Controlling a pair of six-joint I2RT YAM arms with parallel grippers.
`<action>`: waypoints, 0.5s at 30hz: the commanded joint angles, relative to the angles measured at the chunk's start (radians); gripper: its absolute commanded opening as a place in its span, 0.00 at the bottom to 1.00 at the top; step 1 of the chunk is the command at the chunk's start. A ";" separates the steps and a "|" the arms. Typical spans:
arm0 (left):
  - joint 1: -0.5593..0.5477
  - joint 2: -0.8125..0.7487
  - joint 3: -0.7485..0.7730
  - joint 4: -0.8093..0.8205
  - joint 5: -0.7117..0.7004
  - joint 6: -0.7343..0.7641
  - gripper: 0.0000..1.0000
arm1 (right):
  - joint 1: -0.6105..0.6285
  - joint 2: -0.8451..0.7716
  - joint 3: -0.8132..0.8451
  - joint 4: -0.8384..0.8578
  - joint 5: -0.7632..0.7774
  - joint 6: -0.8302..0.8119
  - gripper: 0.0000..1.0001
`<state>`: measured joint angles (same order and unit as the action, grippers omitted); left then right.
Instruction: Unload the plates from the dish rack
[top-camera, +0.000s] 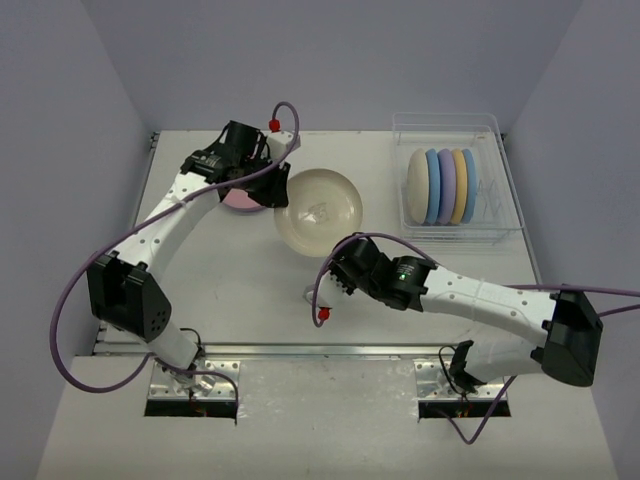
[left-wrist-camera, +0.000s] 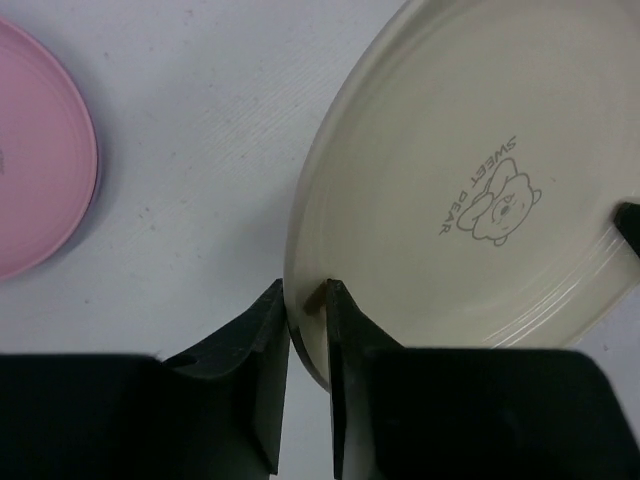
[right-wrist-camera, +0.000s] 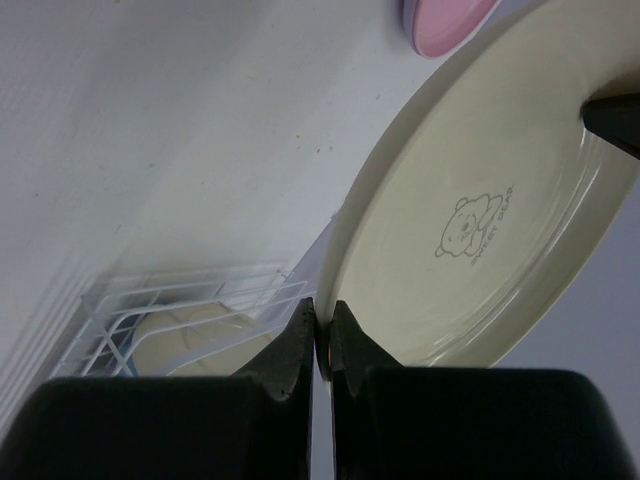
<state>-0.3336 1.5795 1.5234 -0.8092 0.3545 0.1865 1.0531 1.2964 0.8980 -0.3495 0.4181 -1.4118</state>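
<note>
White worktop (top-camera: 230, 290) with pale walls (top-camera: 340, 60) around it carries everything. The left pincer (left-wrist-camera: 307, 290) is nearly pressed together, its two dark fingers (left-wrist-camera: 262, 350) pinching the left rim of the cream plate (left-wrist-camera: 450, 120). The right pincer (right-wrist-camera: 320, 308) is closed almost completely, gripping the same plate's thin near rim.

Between the two arms the cream plate sits over the middle of the worktop, hollow face up and slightly tilted, showing a small bear print (left-wrist-camera: 497, 205). Being round, it has no long axis.

Just left of it, a pink plate (top-camera: 240, 200) lies flat on the worktop under the left arm. At the far right stands the clear dish rack (top-camera: 450, 120). Inside it, five plates (top-camera: 440, 186) stand on edge, faces turned left and right, in a left-to-right row: cream, blue, lavender, yellow, blue.
</note>
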 joint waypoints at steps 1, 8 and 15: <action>0.011 -0.004 -0.002 0.094 0.024 -0.058 0.01 | 0.009 -0.031 -0.015 0.083 0.006 0.014 0.24; 0.251 0.065 0.058 0.144 0.207 -0.194 0.00 | -0.022 -0.084 -0.065 0.064 -0.016 0.073 0.77; 0.488 0.261 0.213 0.135 0.219 -0.273 0.00 | -0.138 -0.124 -0.025 -0.002 -0.094 0.247 0.99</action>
<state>0.0705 1.7727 1.6498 -0.7125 0.5445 -0.0065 0.9827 1.2053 0.8226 -0.3350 0.3817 -1.3033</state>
